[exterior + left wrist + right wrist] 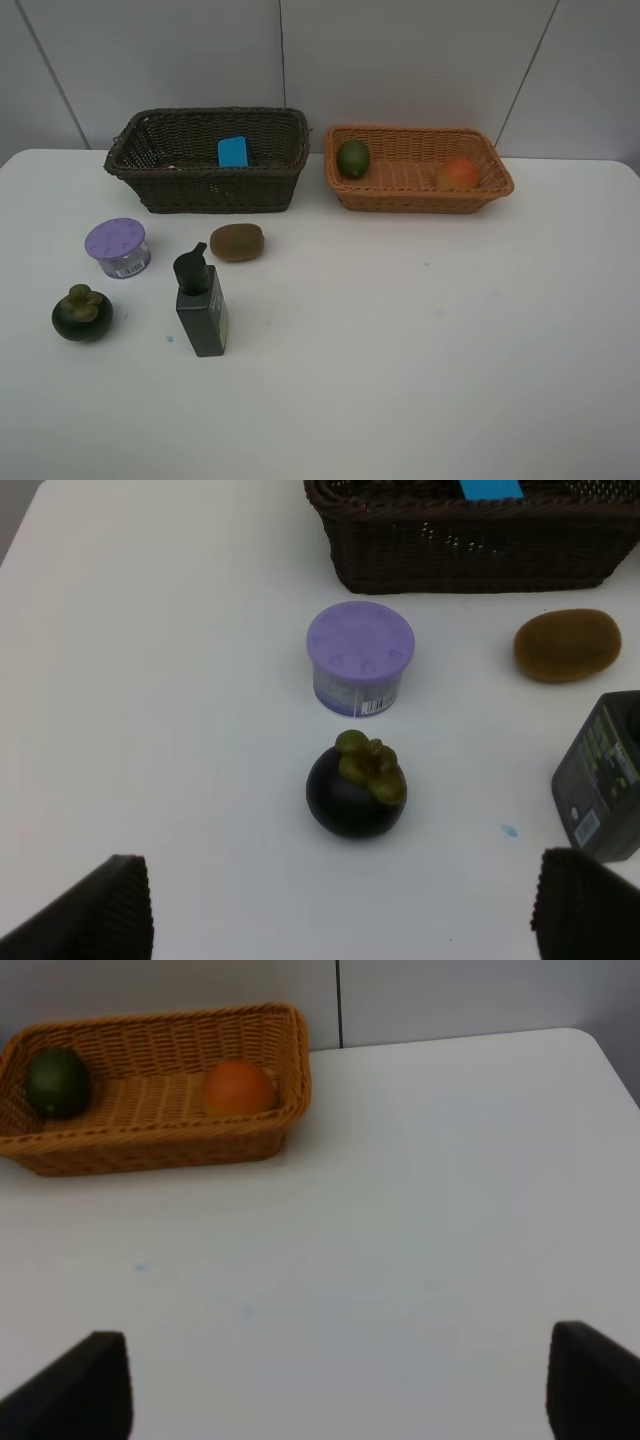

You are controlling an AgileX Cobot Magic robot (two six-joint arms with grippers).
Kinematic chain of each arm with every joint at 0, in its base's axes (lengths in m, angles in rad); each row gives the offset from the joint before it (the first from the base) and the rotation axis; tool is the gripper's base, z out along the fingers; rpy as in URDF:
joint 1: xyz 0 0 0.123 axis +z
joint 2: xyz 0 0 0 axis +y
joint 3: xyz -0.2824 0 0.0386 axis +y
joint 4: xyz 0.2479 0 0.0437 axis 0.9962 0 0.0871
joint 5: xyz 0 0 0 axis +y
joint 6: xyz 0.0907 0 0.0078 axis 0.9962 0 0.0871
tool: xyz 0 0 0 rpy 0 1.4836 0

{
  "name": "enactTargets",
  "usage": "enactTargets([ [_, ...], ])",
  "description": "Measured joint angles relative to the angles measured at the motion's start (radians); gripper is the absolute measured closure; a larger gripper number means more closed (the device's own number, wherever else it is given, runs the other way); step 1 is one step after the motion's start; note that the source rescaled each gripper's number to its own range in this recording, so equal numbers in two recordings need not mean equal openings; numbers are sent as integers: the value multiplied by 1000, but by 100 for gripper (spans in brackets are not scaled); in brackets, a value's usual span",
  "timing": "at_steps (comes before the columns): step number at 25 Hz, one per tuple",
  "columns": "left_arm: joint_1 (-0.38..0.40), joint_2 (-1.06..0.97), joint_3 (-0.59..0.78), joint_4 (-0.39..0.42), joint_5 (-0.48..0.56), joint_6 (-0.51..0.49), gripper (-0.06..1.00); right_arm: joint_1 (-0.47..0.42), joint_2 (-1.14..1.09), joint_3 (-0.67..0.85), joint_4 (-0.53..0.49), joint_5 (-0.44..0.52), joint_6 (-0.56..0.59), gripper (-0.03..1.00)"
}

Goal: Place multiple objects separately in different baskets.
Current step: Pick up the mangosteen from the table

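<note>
On the white table stand a purple-lidded jar (117, 247) (360, 655), a brown kiwi (237, 242) (567, 645), a dark green pump bottle (201, 305) (605, 780) and a dark mangosteen (82, 312) (357, 785). The dark brown basket (205, 190) (470, 550) holds a blue eraser block (233, 152) (490, 488). Inside the orange-tan basket (420, 195) (150, 1145) lie a green fruit (353, 158) (57, 1082) and an orange-red fruit (459, 173) (238, 1087). My left gripper (340, 920) is open, well above the table. My right gripper (335, 1390) is open over bare table. Neither shows in the exterior view.
Both baskets stand side by side at the back of the table (420, 330), near the wall. The four loose items are grouped on the left half. The table's right edge (610, 1060) shows in the right wrist view.
</note>
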Motion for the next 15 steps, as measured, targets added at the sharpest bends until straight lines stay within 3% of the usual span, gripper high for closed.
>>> enactTargets([
  [15, 0, 0, 0, 0, 0, 0, -6, -13, 0, 0, 0, 0, 0, -3],
])
